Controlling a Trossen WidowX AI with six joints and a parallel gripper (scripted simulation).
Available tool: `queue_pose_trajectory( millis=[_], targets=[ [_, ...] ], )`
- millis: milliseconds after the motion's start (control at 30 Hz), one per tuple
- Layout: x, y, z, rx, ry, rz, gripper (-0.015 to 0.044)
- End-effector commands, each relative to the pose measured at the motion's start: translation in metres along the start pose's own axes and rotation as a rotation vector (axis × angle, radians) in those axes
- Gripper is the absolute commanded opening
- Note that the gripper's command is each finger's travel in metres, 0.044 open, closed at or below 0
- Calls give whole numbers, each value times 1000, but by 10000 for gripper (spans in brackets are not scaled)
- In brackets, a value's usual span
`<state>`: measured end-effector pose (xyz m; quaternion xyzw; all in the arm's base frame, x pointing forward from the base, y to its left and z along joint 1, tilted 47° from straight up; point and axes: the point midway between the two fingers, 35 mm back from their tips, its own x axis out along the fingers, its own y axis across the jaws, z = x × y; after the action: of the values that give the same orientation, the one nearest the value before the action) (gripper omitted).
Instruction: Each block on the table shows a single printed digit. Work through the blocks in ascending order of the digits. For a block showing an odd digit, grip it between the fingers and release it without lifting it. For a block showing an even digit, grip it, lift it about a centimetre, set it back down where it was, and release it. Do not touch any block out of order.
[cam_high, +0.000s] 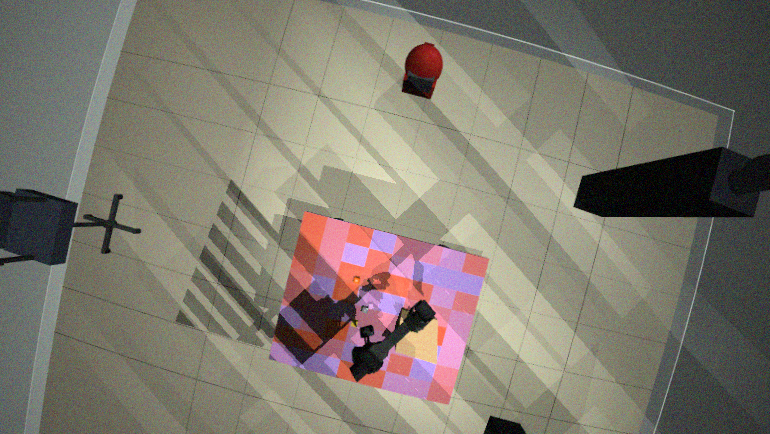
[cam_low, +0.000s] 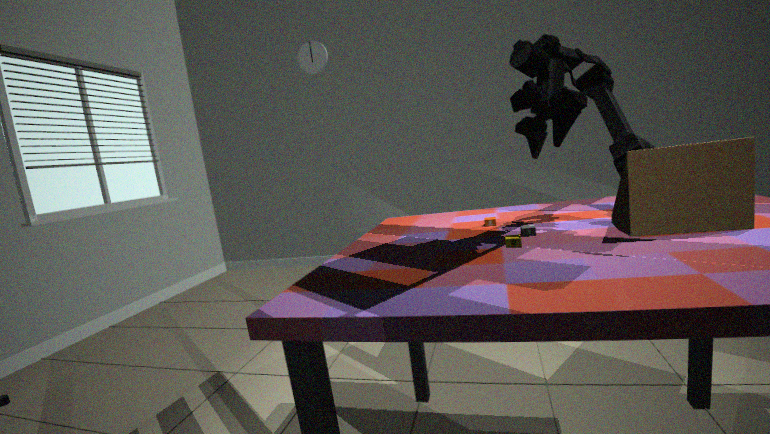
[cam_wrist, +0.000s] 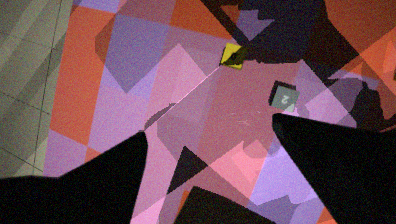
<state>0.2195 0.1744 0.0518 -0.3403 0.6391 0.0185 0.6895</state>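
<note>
A grey block (cam_high: 365, 308) (cam_low: 527, 230) (cam_wrist: 284, 97) lies on the table; in the wrist view its top shows the digit 2. A yellow block (cam_high: 354, 324) (cam_low: 512, 241) (cam_wrist: 231, 56) lies near it, partly in shadow, its digit unreadable. An orange block (cam_high: 356, 279) (cam_low: 489, 221) lies beyond the grey one in the exterior view; its digit is too small to read, and it is not seen in the wrist view. My gripper (cam_low: 545, 150) (cam_wrist: 209, 129) is open and empty, high above the table, pointing down. It touches no block.
A tan box-like panel (cam_high: 420, 342) (cam_low: 690, 186) stands on the table beside the arm's base. The patchwork table top (cam_high: 461, 328) (cam_low: 544, 293) carries dark shadows around the blocks. A red object (cam_high: 424, 64) stands on the floor away from the table.
</note>
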Motion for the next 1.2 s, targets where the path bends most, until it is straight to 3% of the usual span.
queue_pose_trajectory(
  millis=[0, 133, 900, 1167],
  targets=[
    [31, -68, -3, 300, 190, -226, 400],
    [41, -93, -7, 396, 256, -314, 400],
    [41, -93, -7, 397, 257, -315, 400],
    [69, -47, 51, 399, 253, -311, 400]
  ],
)
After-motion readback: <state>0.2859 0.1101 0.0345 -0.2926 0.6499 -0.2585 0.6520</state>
